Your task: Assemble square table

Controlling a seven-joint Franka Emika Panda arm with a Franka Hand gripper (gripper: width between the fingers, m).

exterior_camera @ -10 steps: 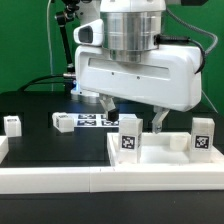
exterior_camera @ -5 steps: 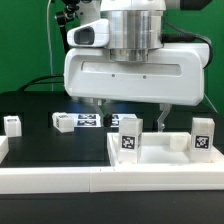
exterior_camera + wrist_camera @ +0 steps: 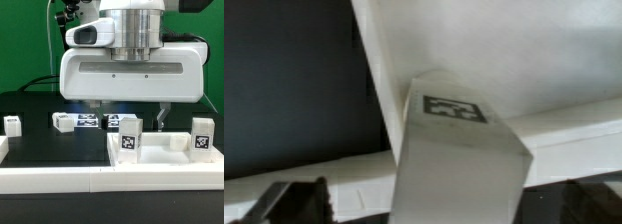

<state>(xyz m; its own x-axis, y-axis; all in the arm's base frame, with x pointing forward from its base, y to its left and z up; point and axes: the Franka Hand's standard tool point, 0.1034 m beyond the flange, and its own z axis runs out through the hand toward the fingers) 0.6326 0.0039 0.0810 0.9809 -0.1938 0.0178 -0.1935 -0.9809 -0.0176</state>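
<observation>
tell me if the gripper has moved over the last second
Yes. The gripper has turned in place: its housing now reaches further left of the upright leg, which stayed put, and it sits level rather than tilted.

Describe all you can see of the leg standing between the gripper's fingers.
The leg is a short white block, plastic-looking, with a black-and-white square tag. It stands upright at a corner of the tabletop, inside the raised rims. The open gripper straddles it from above; its fingers do not visibly touch it.
</observation>
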